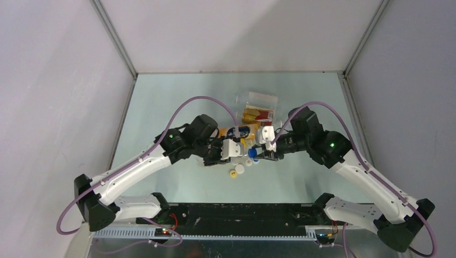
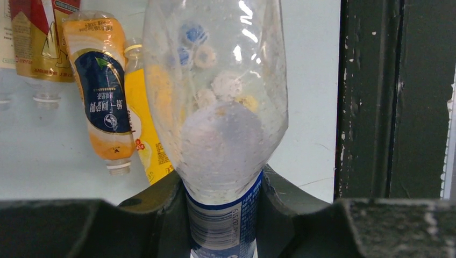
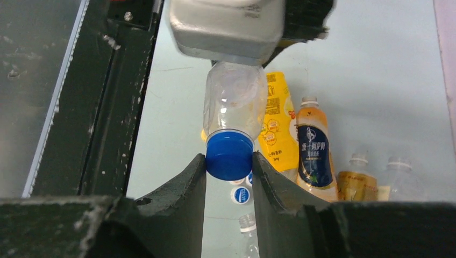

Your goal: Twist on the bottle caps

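Mid-table is blocked: the left gripper (image 2: 223, 201) and right gripper (image 3: 229, 166) face each other, joined by the clear bottle (image 3: 235, 102) and its blue cap (image 3: 229, 156). Just behind them a heap of lying bottles (image 1: 257, 115) crowds the table (image 1: 161, 102), and loose caps (image 1: 236, 171) dot the near side. Open surface lies far left, far right and toward the back wall (image 1: 236, 32); the black rail (image 1: 242, 215) bounds the near edge

Blue cap (image 3: 229, 156), clear bottle (image 2: 215, 97) with blue-white label, orange bottle (image 2: 102, 91) with dark-blue label, black fingers (image 3: 183, 196)
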Controlling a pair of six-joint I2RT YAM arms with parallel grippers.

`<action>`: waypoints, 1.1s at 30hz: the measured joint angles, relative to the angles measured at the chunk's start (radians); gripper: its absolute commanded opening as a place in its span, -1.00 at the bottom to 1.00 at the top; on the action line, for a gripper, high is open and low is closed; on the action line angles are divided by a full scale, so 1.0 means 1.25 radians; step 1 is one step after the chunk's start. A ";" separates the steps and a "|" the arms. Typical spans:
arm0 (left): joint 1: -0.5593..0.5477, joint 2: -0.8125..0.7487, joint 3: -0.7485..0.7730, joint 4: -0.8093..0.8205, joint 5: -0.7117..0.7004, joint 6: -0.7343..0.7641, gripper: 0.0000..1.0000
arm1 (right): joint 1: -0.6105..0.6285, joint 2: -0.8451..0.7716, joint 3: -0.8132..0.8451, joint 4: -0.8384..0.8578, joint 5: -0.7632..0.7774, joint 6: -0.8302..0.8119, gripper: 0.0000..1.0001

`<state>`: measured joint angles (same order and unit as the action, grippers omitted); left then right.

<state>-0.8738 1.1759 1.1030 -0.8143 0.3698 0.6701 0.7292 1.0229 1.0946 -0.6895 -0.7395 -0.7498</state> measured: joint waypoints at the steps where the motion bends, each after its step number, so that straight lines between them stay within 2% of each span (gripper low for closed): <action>1: 0.000 0.000 0.000 0.001 -0.004 -0.006 -0.87 | 0.001 0.001 -0.003 0.017 0.011 0.045 -1.00; 4: -0.003 -0.016 -0.019 0.034 -0.045 -0.023 -0.86 | 0.002 0.008 -0.006 0.068 0.057 0.188 -1.00; 7: -0.026 -0.053 -0.062 0.091 -0.131 -0.034 -0.86 | 0.001 0.024 -0.008 0.123 0.110 0.370 -1.00; 13: -0.133 -0.117 -0.164 0.234 -0.399 -0.002 -0.86 | -0.050 0.072 -0.002 0.179 0.168 0.817 -1.00; 17: -0.195 -0.132 -0.223 0.348 -0.532 0.044 -0.89 | -0.090 0.103 0.000 0.175 0.206 0.994 -0.97; 20: -0.211 -0.137 -0.233 0.406 -0.570 0.056 -0.91 | -0.112 0.103 0.001 0.173 0.237 1.017 -0.28; 22: -0.200 -0.138 -0.233 0.425 -0.573 0.048 -0.90 | -0.116 0.089 0.001 0.177 0.247 0.999 0.03; 25: -0.169 -0.145 -0.237 0.439 -0.552 0.015 -0.89 | -0.122 0.048 0.001 0.200 0.262 0.949 0.21; 33: -0.092 -0.167 -0.282 0.504 -0.432 -0.132 -0.88 | -0.102 -0.076 -0.051 0.378 0.243 0.894 0.25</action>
<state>-0.9890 0.9672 0.7506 -0.1837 -0.1696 0.5049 0.6018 0.9279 1.0313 -0.2165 -0.4358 0.3683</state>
